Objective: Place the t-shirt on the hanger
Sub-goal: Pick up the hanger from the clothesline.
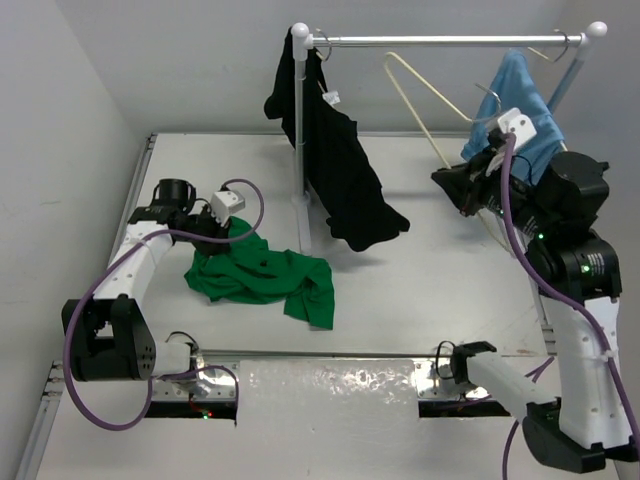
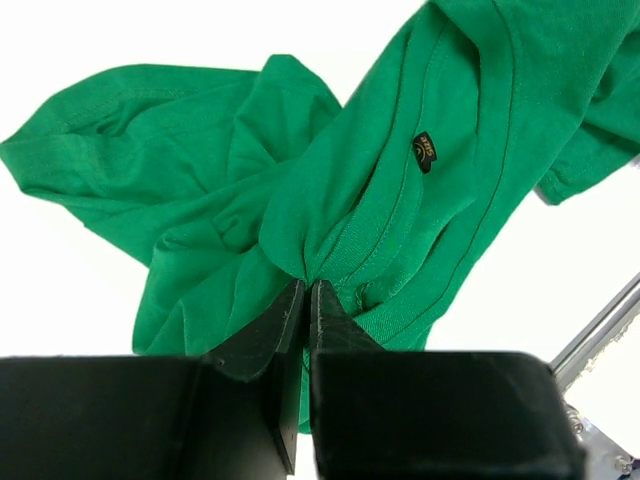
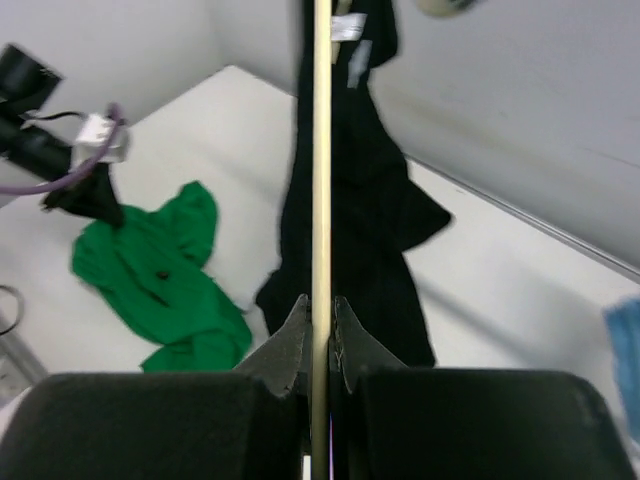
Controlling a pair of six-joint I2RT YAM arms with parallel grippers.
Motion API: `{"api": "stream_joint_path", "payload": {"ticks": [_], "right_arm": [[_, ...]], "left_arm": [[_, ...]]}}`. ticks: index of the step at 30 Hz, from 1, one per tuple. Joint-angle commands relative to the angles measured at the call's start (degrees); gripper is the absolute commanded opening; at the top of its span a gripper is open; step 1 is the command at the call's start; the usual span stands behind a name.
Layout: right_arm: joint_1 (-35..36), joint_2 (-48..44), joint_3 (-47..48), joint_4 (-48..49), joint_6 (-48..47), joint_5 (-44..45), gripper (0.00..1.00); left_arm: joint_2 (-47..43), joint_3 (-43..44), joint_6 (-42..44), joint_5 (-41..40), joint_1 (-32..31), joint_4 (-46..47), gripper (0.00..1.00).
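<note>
Green cloth of the t-shirt [image 1: 255,272] is lying crumpled on the table [image 1: 420,290], lower left of centre in the top view, long axis running upper left to lower right. The left gripper [image 2: 306,290] jaws are pinching a fold near the collar. A small black label [image 2: 425,152] is showing a yellow mark, illegible. The right gripper [image 3: 320,305] jaws are pinching the cream hanger [image 3: 321,150], its bar running vertically up the wrist frame.

place: lab test cell | evidence: white table [image 1: 420,290], clothes rail [image 1: 440,41], blank walls [image 1: 180,60]
</note>
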Motion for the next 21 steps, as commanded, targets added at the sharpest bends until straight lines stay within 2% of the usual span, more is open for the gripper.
{"api": "stream_joint_path", "payload": {"ticks": [1,2,3,5,6,7,10,14,17,21], "right_arm": [[5.3,2.3,-3.9,8.1,3.9,-2.8,0.0],[8.3,2.6,-4.5,9.2,3.1,0.1,0.0],[14.9,3.9,-5.2,9.4,1.2,2.6,0.0],[21.8,6.5,-4.5,7.7,-1.5,10.7,0.0],[27.7,9.8,-3.2,6.7,-5.0,13.0,0.0],[29.6,11.2,-2.6,5.8,-6.2,14.5,0.0],[32.5,13.8,-4.5,7.4,-6.6,13.3,0.0],[35.4,13.9,-12.1,8.9,-9.3,11.5,0.0],[36.7,11.6,-22.2,12.8,-10.0,10.5,0.0],[37.5,8.2,-29.8,17.6,-9.6,6.3,0.0]], "left_arm": [[-1.0,2.8,-1.6,0.2,-0.5,1.8,0.01],[-1.0,2.6,-1.8,0.0,-0.5,2.1,0.0],[-0.9,2.5,-2.5,-0.1,-0.5,2.4,0.0],[-0.9,1.9,-3.4,-1.4,-0.5,4.1,0.0],[-0.8,1.7,-4.5,-1.9,-0.5,5.4,0.0],[-0.6,1.6,-5.1,-3.0,-0.5,5.8,0.0],[-0.3,1.8,-6.6,-3.4,-0.5,6.7,0.0],[-1.1,1.2,-9.3,-3.8,-0.5,8.8,0.0],[-1.2,1.0,-9.8,-4.3,-0.4,10.2,0.0],[-0.6,1.4,-10.1,-3.8,-0.5,10.1,0.0]]}}
